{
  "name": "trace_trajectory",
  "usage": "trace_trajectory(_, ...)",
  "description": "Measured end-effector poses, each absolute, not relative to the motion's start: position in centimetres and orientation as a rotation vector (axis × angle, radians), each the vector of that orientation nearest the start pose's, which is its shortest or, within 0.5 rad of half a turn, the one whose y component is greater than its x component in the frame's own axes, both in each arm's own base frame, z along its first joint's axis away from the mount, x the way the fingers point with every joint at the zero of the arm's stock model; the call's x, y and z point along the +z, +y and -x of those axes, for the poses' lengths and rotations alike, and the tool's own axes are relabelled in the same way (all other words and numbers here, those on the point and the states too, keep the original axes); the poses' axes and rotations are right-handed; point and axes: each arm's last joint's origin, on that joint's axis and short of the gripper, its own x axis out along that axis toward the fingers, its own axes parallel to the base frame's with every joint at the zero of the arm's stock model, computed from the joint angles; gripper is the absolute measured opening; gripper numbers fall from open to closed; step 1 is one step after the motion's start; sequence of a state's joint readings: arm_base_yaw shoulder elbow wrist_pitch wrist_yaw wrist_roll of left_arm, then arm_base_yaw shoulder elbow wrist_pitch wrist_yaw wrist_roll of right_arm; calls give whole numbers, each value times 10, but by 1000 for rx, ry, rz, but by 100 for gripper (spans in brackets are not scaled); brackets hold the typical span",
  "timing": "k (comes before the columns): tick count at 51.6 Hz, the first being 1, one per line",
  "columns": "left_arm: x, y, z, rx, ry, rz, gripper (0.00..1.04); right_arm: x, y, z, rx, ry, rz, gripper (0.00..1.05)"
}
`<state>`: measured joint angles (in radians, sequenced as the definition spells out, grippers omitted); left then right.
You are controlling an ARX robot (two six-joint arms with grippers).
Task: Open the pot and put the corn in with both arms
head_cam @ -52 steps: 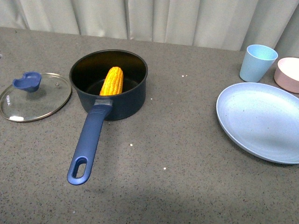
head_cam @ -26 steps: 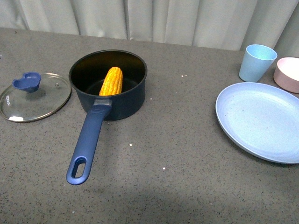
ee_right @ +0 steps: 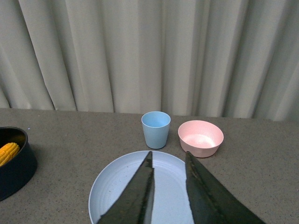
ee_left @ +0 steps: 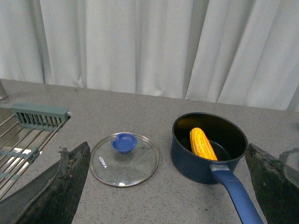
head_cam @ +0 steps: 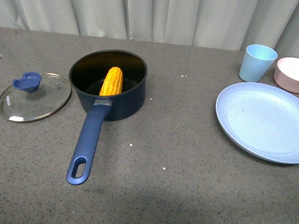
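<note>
Corn (head_cam: 111, 81) lies inside the open pot (head_cam: 109, 87), its tip leaning on the wall; the lid (head_cam: 34, 96) rests just beside it on the surface (head_cam: 177, 149). Seemingly only retreat remains: pull both arms clear without nudging the handle. Left end effector (ee_left: 163, 186) spread wide; right end effector (ee_right: 168, 186) nearly pressed together, holding nothing. One pot, one corn, one lid, one plate (head_cam: 259, 120), one cup (head_cam: 255, 62), one bowl (head_cam: 288, 73).

Neither arm shows in the front view. In the left wrist view, the black parallel-jaw left claw (ee_left: 166, 186) hangs above the desk with its two worn, dark fingers (ee_left: 51, 191) spread wide apart, holding nothing. In the right wrist view, the black right claw (ee_right: 168, 186) has its fingers (ee_right: 135, 193) nearly together, a narrow gap between them, gripping nothing.
</note>
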<state>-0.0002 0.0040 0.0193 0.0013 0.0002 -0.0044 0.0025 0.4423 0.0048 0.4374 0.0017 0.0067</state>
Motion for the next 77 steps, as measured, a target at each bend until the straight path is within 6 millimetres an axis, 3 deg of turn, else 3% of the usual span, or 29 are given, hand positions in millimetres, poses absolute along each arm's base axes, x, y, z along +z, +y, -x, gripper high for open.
trace_trajectory(7,170,0,-97,0,-17,4,98,168,0,-122,1,-7,-2,0)
trace_trajectory(57,170,0,-97,0,-17,4,98,165,0,-98,4,-2,-2,1)
trace_trajectory(62,170,0,-97,0,-17,4,98,165,0,-98,4,-2,-1,12)
trace_trajectory(69,170,0,-97,0,-17,4,98,165,0,-98,4,-3,-1,42)
trace_trajectory(77,170,0,-97,0,-17,4,98,165,0,-98,4,-3,-1,65)
